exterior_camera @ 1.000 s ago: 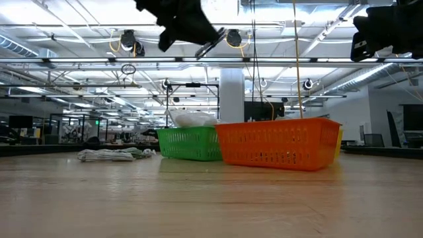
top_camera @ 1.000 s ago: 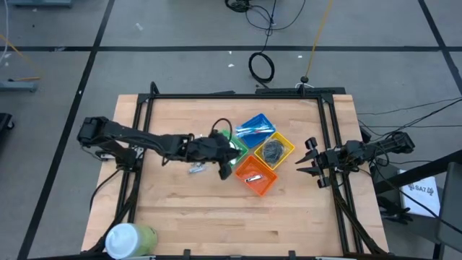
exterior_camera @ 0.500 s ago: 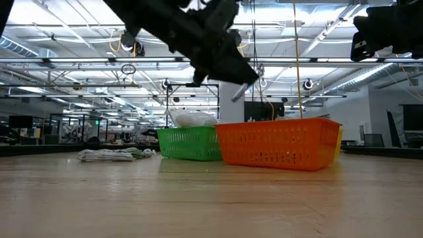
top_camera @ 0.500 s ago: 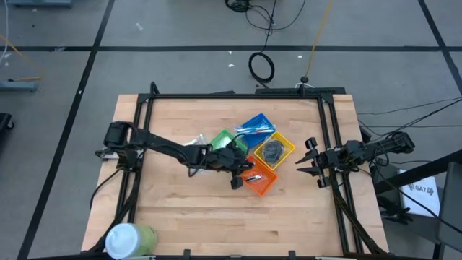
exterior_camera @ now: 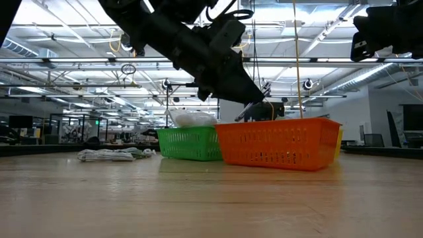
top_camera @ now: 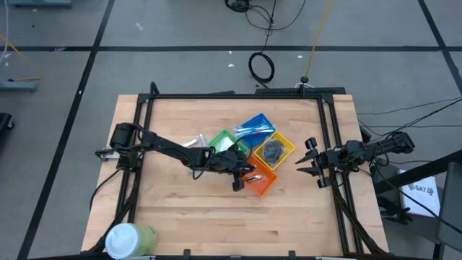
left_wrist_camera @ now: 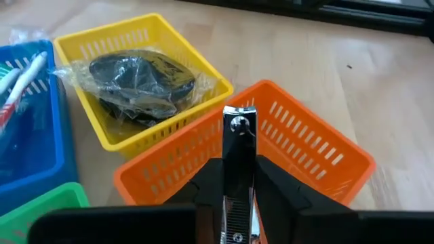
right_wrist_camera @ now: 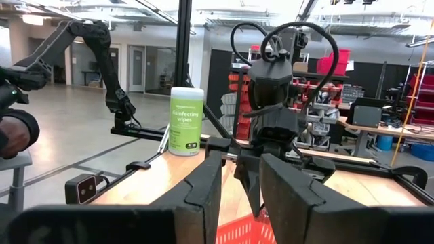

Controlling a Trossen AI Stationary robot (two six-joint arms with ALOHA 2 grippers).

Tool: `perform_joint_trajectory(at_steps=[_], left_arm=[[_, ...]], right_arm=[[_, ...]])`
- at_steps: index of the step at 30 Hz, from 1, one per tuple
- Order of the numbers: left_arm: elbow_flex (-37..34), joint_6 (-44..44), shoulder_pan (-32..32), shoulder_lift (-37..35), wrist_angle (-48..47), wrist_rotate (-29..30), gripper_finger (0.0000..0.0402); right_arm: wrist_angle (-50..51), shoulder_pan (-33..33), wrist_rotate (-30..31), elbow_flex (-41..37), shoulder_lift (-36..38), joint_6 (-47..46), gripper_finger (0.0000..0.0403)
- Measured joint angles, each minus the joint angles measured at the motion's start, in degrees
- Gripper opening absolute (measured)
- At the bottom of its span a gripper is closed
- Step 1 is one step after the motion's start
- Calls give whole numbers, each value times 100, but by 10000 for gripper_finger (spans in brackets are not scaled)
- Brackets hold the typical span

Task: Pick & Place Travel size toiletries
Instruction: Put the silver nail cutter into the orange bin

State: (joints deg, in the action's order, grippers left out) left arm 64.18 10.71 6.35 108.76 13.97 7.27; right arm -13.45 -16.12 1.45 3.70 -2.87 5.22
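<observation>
Silver metal nail clipper (left_wrist_camera: pixel 239 169) was clamped by left gripper (left_wrist_camera: pixel 239 203).
It was held over the square orange plastic bin (left_wrist_camera: pixel 319 152); the right gripper (top_camera: pixel 312 163), half parted, was parked at three o'clock.

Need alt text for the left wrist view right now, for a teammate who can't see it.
The left end effector holds a silver nail clipper upright between its fingers, poised over the orange bin. Beyond it, the yellow bin holds dark round wads wrapped in clear plastic; a blue bin with sticks sits beside it.
</observation>
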Motion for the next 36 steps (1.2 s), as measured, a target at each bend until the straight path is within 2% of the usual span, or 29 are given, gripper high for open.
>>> perform_joint_trajectory(at_steps=[4, 20, 32, 36], left_arm=[[0, 1, 2, -8, 109, 2, 79], [0, 27, 0, -8, 92, 5, 80], [0, -9, -4, -45, 49, 20, 165], [46, -130, -31, -523, -691, 119, 181]], right_arm=[[0, 1, 0, -2, 1, 0, 91], [4, 0, 1, -1, 1, 1, 91], [3, 2, 1, -1, 1, 1, 91], [7, 0, 0, -2, 0, 2, 91]])
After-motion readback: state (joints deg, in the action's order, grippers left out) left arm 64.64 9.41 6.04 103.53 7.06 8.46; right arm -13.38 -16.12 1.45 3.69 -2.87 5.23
